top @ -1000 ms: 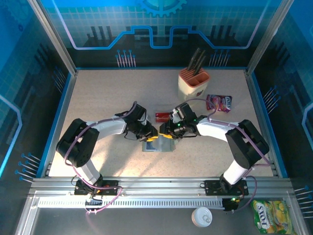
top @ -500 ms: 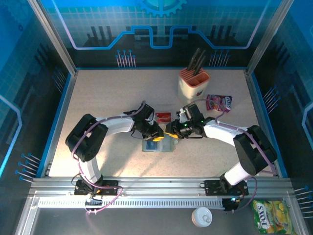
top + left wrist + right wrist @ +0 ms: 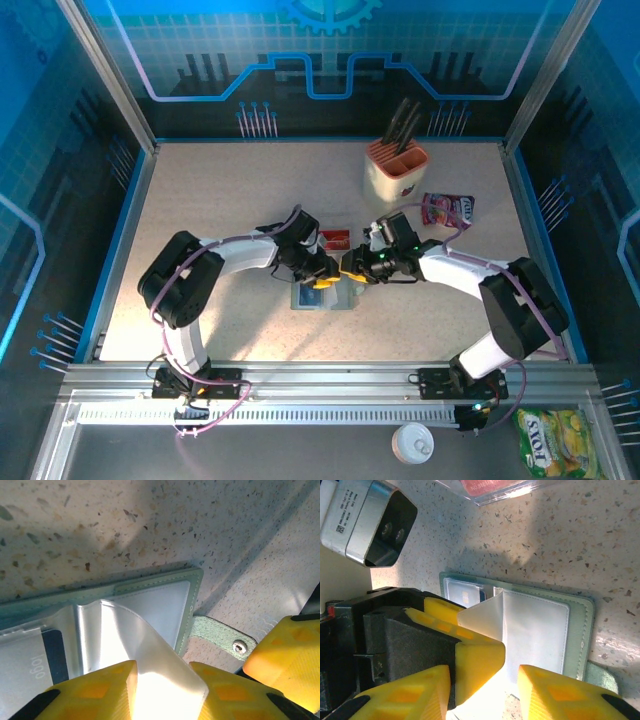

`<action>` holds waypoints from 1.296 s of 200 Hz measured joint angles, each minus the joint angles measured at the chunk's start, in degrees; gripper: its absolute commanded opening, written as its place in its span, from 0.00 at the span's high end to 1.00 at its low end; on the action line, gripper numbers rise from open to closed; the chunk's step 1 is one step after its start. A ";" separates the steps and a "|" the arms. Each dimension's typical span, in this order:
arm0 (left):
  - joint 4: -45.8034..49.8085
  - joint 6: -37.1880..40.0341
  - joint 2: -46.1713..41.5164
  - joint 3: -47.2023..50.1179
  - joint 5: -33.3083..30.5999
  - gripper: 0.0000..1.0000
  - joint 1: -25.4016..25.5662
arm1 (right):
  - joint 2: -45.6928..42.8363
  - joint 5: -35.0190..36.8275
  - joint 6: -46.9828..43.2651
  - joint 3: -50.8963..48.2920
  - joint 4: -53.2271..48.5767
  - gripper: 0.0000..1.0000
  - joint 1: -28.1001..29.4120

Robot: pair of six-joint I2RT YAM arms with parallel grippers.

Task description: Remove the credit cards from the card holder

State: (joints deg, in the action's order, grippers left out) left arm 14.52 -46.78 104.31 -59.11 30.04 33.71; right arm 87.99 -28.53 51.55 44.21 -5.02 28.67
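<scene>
Near the middle of the desk (image 3: pixel 220 200) the card holder (image 3: pixel 322 298) lies open and flat, its snap tab (image 3: pixel 217 637) sticking out on the side toward the right claw (image 3: pixel 485 680). 1 clear sleeve (image 3: pixel 135 635) stands up from its inside, between the yellow fingers of the left claw (image 3: pixel 162 672). Those jaws are part-way apart, and I cannot tell whether they pinch the sleeve. The right claw stands released, jaws apart, beside the left fingers and the sleeve. 1 pale credit card (image 3: pixel 35 665) printed "logo" sits inside the holder. 1 clear plastic case with something red in it (image 3: pixel 333 238) lies on the desk just beyond the holder. Well apart, toward the far right, stand the knife block (image 3: pixel 395 168) and a pink packet (image 3: pixel 448 209).
</scene>
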 measured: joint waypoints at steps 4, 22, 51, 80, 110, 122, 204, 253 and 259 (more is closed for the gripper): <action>0.13 0.02 0.00 -0.04 0.00 0.65 0.00 | -0.02 -0.02 0.00 -0.02 0.02 0.58 -0.02; 0.33 0.15 0.00 -0.24 -0.07 0.64 0.00 | -0.17 -0.02 0.02 -0.02 0.00 0.58 -0.04; 0.76 0.17 0.13 -1.40 0.09 0.63 0.00 | -1.73 1.11 0.00 -0.04 -0.59 0.58 -0.26; 0.59 0.17 1.05 -3.26 1.16 0.63 0.11 | -4.20 3.17 -0.46 -0.02 -2.49 0.58 -0.63; 0.22 0.17 1.49 -3.65 1.84 0.63 0.22 | -5.29 4.09 -0.81 0.02 -4.24 0.58 -0.63; 0.22 0.17 1.51 -3.63 1.86 0.63 0.22 | -5.31 4.11 -0.81 0.02 -4.52 0.58 -0.61; -2.01 -0.94 -3.28 2.75 1.73 0.64 -2.25 | -1.66 3.89 -0.76 1.77 -4.57 0.58 2.29; -3.34 -1.31 -9.46 8.35 1.70 0.65 -6.67 | 3.52 3.87 0.07 4.17 -3.67 0.58 5.92; -3.30 -1.31 -10.05 9.01 1.70 0.66 -7.15 | 4.24 3.87 0.31 4.44 -3.23 0.59 6.34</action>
State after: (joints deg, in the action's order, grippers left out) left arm 11.22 -48.10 94.26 -50.11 31.75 26.57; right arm 92.23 -24.67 51.86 48.64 -8.25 35.00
